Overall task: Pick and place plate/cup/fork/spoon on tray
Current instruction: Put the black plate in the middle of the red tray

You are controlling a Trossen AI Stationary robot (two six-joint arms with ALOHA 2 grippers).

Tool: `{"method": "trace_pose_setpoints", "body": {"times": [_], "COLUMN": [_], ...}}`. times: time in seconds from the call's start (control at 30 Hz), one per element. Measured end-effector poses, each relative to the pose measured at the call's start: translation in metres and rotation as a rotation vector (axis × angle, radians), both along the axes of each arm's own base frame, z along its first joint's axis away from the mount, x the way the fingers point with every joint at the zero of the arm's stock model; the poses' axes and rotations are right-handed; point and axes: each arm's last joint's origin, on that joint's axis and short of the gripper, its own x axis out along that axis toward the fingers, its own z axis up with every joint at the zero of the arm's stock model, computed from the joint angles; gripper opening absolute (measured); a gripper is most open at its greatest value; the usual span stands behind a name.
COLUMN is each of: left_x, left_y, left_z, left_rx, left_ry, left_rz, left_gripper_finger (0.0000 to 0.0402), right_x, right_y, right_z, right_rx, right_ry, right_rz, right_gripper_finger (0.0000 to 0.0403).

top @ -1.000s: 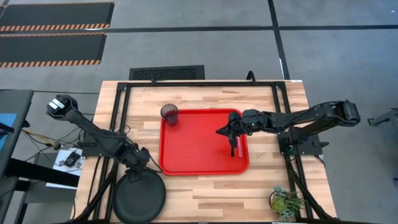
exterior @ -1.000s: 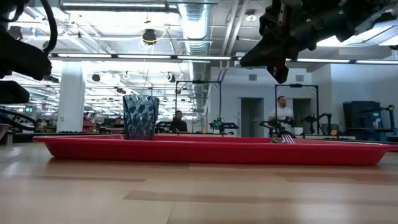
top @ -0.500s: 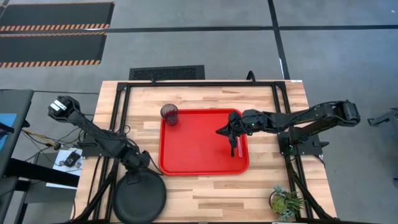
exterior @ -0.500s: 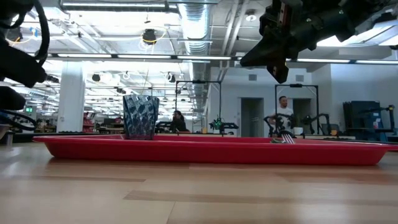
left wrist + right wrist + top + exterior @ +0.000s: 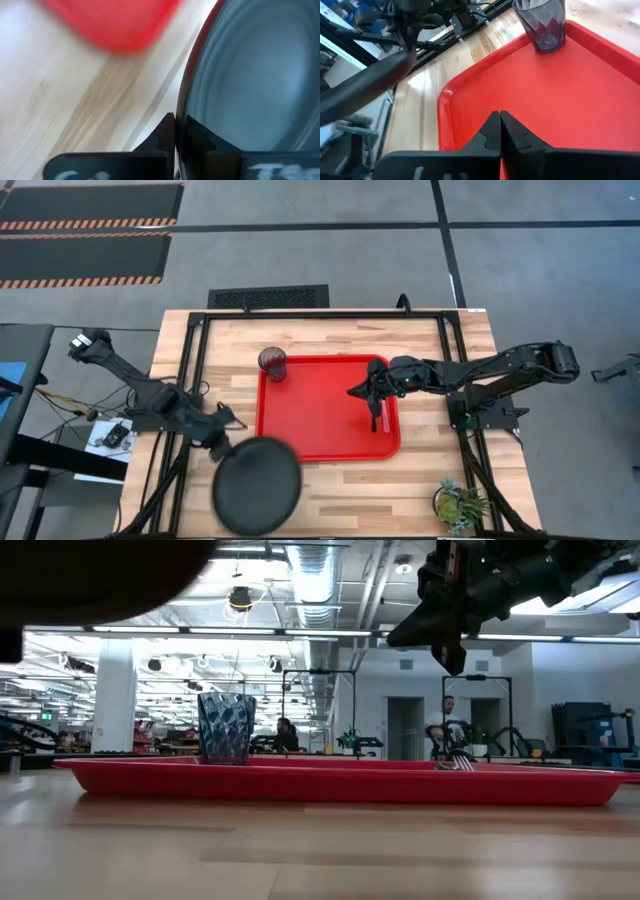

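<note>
Left gripper (image 5: 222,442) clamped on plate (image 5: 257,486) rim, near tray (image 5: 300,430) front-left corner | right gripper (image 5: 355,391) closed above tray

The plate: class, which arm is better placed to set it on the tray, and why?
The left. Its gripper is shut on the plate, lifted beside the tray. The right gripper hangs shut and empty over the tray, above the fork.

Bright overhead lighting, plate (image 5: 257,485) seemingly motion-blurred, soft shadows
</note>
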Motion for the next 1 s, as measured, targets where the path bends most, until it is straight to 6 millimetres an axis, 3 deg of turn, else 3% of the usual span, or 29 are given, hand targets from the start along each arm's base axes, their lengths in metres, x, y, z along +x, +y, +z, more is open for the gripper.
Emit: {"method": "trace_pose_setpoints", "body": {"times": [0.17,0.57,1.0], "left_x": [0.007,0.050,0.101], "left_y": [0.005,0.021,0.036], "left_z": [0.007,-0.002,-0.029], "left_rx": [0.001,-0.023,0.014], "left_ry": [-0.115,-0.200,-0.066], "left_rz": [0.236,0.679,0.892], "left_gripper_finger": [0.0000,0.0000,0.0000], "right_x": [-0.002,-0.005,-0.006], "right_y": [0.007,0.012,0.004], "right_z": [0.004,0.013,0.013], "right_rx": [0.007,0.029,0.001], "right_ry": [-0.018,-0.064,-0.060], "right_rz": [0.024,0.037,0.012], "right_gripper_finger": [0.0011,0.0011,0.0011]}}
